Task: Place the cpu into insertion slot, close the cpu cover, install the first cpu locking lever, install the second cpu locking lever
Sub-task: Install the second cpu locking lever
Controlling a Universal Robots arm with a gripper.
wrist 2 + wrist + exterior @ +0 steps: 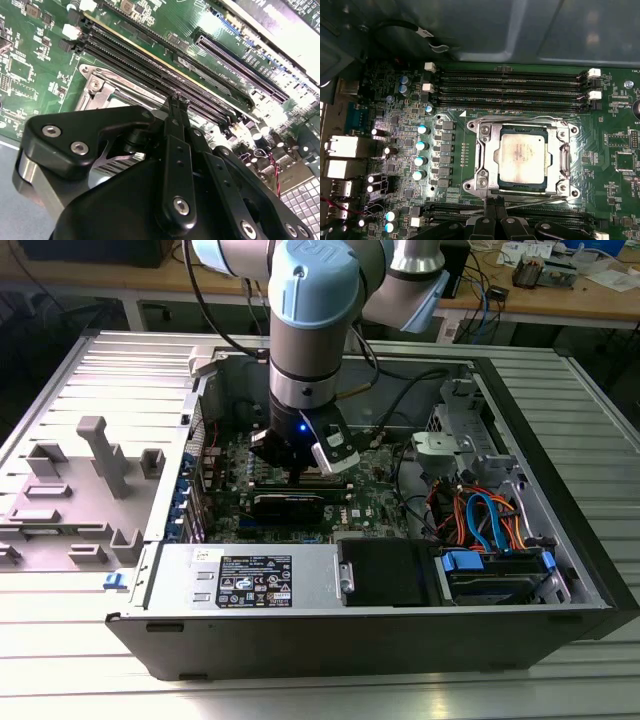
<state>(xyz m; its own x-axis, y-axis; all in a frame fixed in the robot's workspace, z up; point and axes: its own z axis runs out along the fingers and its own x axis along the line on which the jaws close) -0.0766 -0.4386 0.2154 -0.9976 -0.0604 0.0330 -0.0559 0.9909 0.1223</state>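
The cpu [524,159], a dull silver square, lies flat in the insertion slot [471,125] on the green motherboard [620,200]. The cpu cover [489,160], a silver frame plate, lies down around the chip. A thin wire locking lever [540,199] runs along the socket edge nearest the gripper. My gripper [494,201] sits at that edge with its black fingers [173,107] pressed together, tips at the lever's end. I cannot tell whether they pinch the lever. In the exterior view the gripper [300,476] is low over the board inside the open case.
Long black memory slots [510,85] run on both sides of the socket. Capacitors [421,145] stand beside it. The case walls, a power supply [250,580], a drive bay with coloured cables [485,520] and a grey fixture plate [90,480] surround the board.
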